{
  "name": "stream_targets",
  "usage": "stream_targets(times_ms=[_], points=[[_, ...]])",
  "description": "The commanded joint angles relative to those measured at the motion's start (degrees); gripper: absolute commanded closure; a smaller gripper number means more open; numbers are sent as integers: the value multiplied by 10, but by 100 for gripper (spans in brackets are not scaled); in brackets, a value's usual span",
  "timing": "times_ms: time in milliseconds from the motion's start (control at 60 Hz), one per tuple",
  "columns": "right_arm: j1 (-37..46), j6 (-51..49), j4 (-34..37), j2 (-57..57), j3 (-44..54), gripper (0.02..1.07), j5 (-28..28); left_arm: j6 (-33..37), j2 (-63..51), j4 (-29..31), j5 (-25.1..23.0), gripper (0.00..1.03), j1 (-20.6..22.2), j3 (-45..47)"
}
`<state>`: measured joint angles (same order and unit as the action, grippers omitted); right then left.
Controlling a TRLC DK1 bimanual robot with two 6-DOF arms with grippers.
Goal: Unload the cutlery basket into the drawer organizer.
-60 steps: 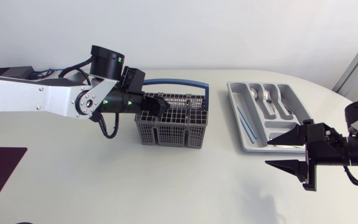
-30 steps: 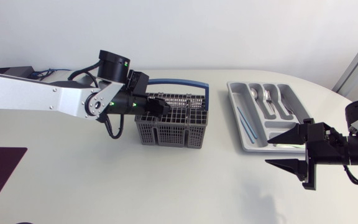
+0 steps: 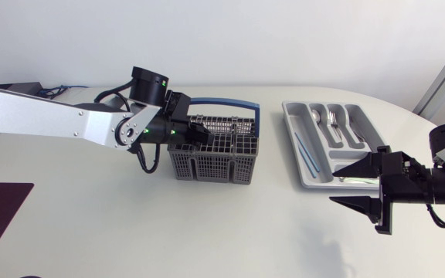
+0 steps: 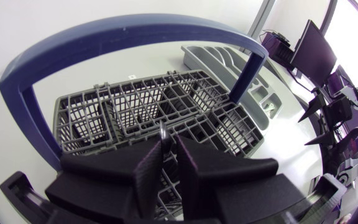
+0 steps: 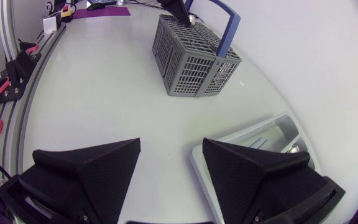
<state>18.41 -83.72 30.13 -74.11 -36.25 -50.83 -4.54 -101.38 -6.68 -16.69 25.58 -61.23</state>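
The left arm's gripper [image 4: 170, 139] hangs low over the grey cutlery basket [image 3: 211, 160] at mid-table, in over the basket's left end and just beside the blue handle [image 3: 222, 101] that arches along its length. The wrist camera looks down at a slant into the wire compartments beneath. A thin dark sliver [image 4: 163, 130], possibly the end of a utensil, stands right at the gripper's tip, and it cannot be told from these views whether the gripper is clamped on it or clear of it. The compartments that can be seen look largely emptied. The drawer organizer [image 3: 292, 123] lies well apart from the basket, toward the robot's right. Its long slots run away from the near table edge, crosswise to the basket's long side, and spoons and forks [image 3: 332, 126] already lie in the middle slots. The right gripper [image 3: 333, 191] rests just off the organizer's near end, spread wide and holding nothing, its tips pointing back across the white table [image 3: 130, 224] toward the basket. The left arm is plainly the nearer one to whatever remains in the basket, the right the nearer one to the organizer. Anything lifted out would likely have to travel to the robot's right and be turned to lie along a slot.
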Motion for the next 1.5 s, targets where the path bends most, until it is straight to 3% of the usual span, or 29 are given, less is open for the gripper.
stream_targets(times_ms=[0, 733, 1483], points=[[-5, 7, -2, -12, 15, 34, -4, -14, -9, -14, -10, 90, -2, -2], [-7, 7, 2, 4, 27, 34, -3, -21, 29, -32, -57, 92, -26, 32], [-7, 8, 0, 9, 30, 34, -3, -22, 53, -34, -93, 100, -41, 47]])
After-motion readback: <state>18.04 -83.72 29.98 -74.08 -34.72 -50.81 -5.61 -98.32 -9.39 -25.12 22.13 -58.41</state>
